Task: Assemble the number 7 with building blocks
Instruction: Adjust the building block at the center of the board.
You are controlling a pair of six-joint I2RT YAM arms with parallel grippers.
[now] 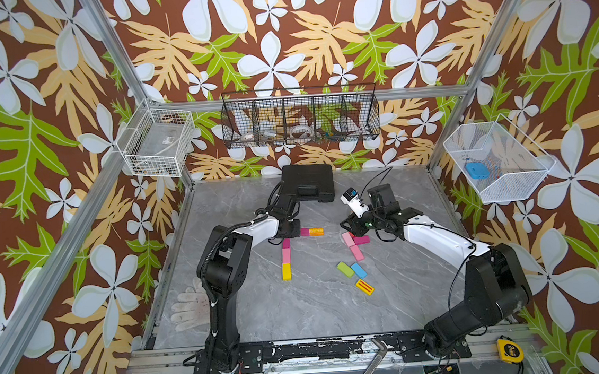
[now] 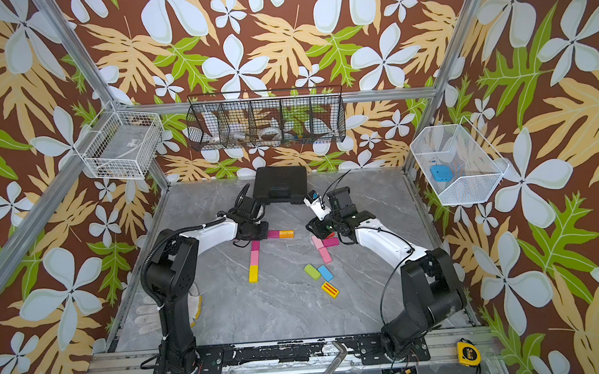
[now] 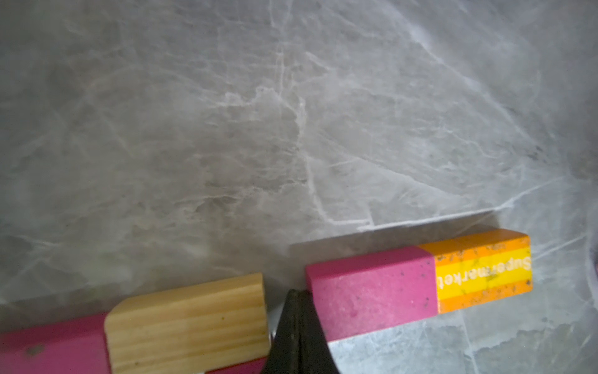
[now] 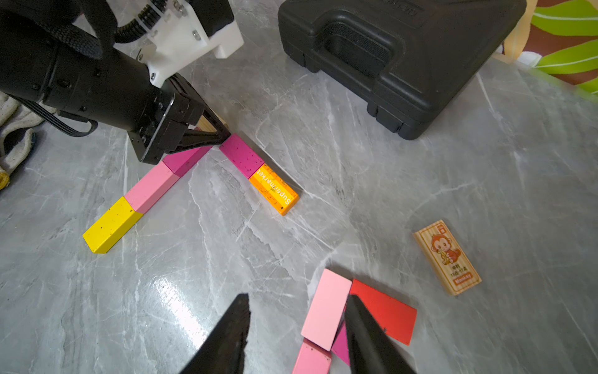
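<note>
Found left end effector [image 3: 296,307] pressed together, tip between wood block [image 3: 187,323] and magenta block [image 3: 372,291]. Found right end effector [image 4: 297,298] apart, pink block [image 4: 326,307] between its fingers, red block [image 4: 388,311] just outside one.

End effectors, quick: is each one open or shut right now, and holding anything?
Left end effector: shut, holding nothing, tips between the wood block and the magenta block.
Right end effector: open, empty.
</note>
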